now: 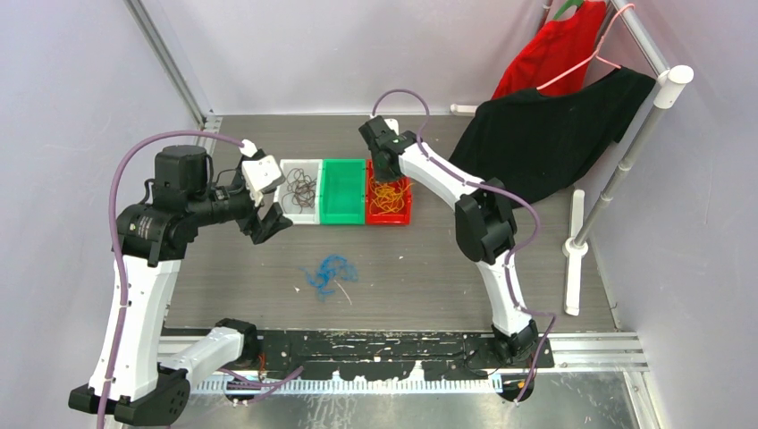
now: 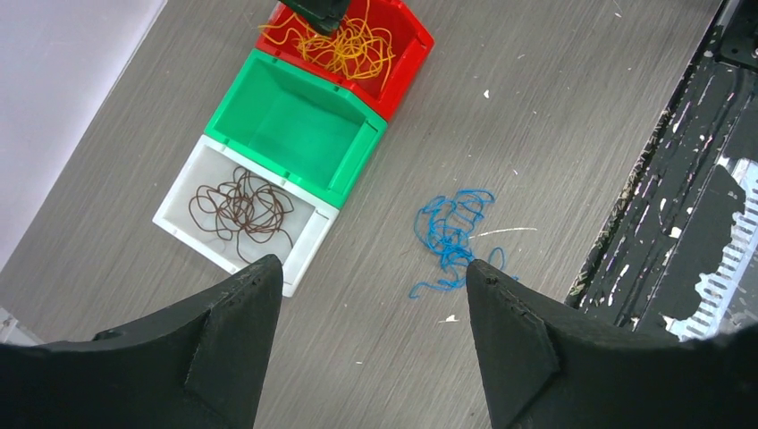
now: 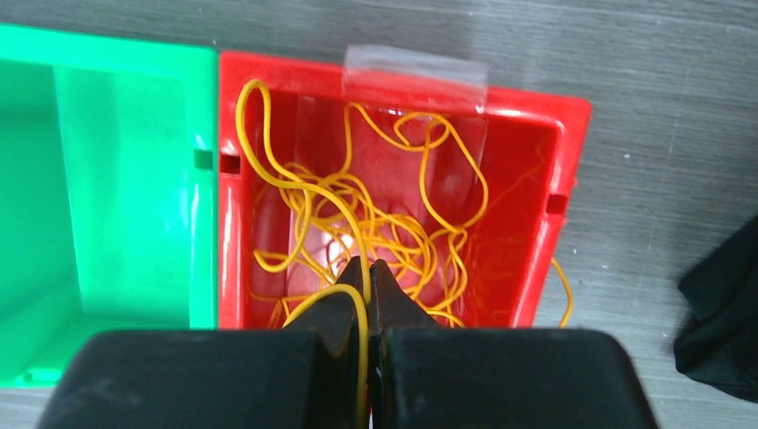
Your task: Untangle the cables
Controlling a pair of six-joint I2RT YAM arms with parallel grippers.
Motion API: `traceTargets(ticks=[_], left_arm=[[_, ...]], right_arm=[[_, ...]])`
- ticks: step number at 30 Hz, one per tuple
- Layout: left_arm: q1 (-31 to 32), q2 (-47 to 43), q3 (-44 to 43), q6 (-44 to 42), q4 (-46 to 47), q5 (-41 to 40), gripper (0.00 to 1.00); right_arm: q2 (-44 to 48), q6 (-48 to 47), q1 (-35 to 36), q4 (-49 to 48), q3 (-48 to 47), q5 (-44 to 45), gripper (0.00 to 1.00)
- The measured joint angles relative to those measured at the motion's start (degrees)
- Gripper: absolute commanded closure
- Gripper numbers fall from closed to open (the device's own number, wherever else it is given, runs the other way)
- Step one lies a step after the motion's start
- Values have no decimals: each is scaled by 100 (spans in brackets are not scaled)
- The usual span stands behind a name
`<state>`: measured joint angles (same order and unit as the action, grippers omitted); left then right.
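1. Worktop (image 1: 429,268) first: grey and wood-grained, with three small bins side by side at its far middle and one loose bundle lying nearer the arms.
2. Bins next. The white bin (image 2: 308,241) holds the brown cable (image 2: 243,207) in loose coils. The green bin (image 2: 295,125) has nothing in it. The red bin (image 3: 228,223) holds the orange cable (image 3: 357,214), with one loop spilling over its right wall.
3. Left pincer (image 2: 374,264) hangs above the worktop with its jaws well apart, gripping nothing, between the white bin and the blue bundle.
4. Right pincer (image 3: 368,265) is down in the red bin, its jaws pressed together with an orange strand running through the seam; I take it to be clamped on that strand.
5. Blue cable (image 2: 451,232) lies apart from the bins, a crumpled knot with a tail trailing towards the near edge.
6. Handling, as I judge it: these strands look feather-light, limp and springy, so they will snag and drag whole clumps along. Pinching the thick middle of the blue knot looks safer than taking a single tail.
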<state>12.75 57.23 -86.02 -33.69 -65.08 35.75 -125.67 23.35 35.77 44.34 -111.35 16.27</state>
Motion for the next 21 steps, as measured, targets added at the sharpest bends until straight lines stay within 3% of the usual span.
traceTargets(ticks=[4, 6, 13, 21], left_arm=[[0, 0, 0, -63, -13, -15, 25], [0, 0, 0, -109, -28, -17, 26], [0, 4, -11, -160, -46, -17, 26], [0, 42, -22, -155, -44, -15, 27]], right_arm=[[-269, 31, 0, -24, -236, 20, 87], [-308, 55, 0, -22, -199, 24, 70], [-229, 42, 0, -245, 437, 291, 40], [304, -96, 0, -238, 494, 153, 36]])
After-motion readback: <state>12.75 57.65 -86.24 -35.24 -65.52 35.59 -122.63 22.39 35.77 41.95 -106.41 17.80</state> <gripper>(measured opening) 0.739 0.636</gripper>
